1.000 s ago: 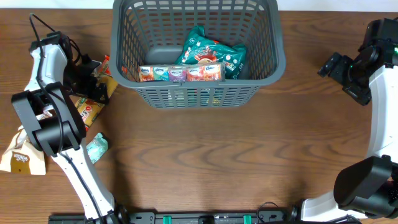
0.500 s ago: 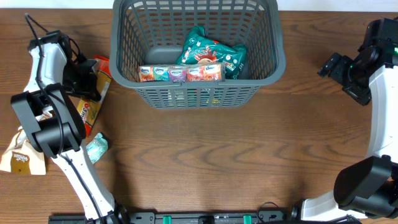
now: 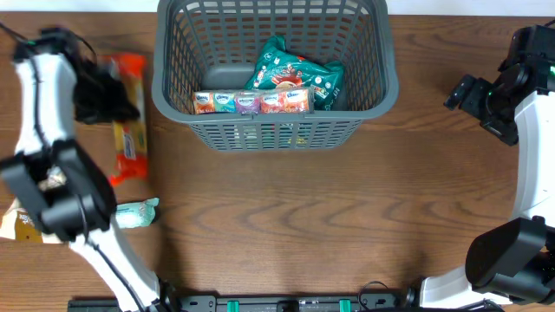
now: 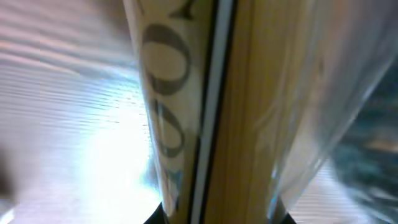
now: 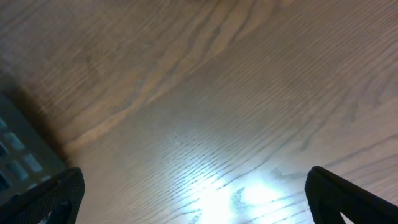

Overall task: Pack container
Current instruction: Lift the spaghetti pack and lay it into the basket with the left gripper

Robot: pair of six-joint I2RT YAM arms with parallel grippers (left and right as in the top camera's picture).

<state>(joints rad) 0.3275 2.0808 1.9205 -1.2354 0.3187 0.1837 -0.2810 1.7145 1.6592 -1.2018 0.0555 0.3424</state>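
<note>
Left gripper (image 3: 101, 95), near the far-left corner, grips an orange-and-yellow plastic snack packet (image 3: 130, 143). The large dark grey slotted plastic basket (image 3: 276, 132) stands mouth-up at the far edge, centre, long axis left to right; inside lie a teal foil bag (image 3: 295, 74) and a strip of small multicoloured packets (image 3: 251, 102). Desk (image 3: 347, 225): brown wood grain. Right gripper (image 5: 196, 199), by the right edge: spread wide, empty.

Brown wood-grain table (image 3: 286, 217) w/ an orange packet (image 3: 130, 143) at far left (blurred, long axis running front to back), a small teal packet (image 3: 137, 213) nearer the front edge, and a tan bag (image 3: 7, 227) cut off by the left border. Inside the container (image 3: 277, 134): a teal bag (image 3: 295, 71) behind a row of small packs (image 3: 251, 102).
</note>
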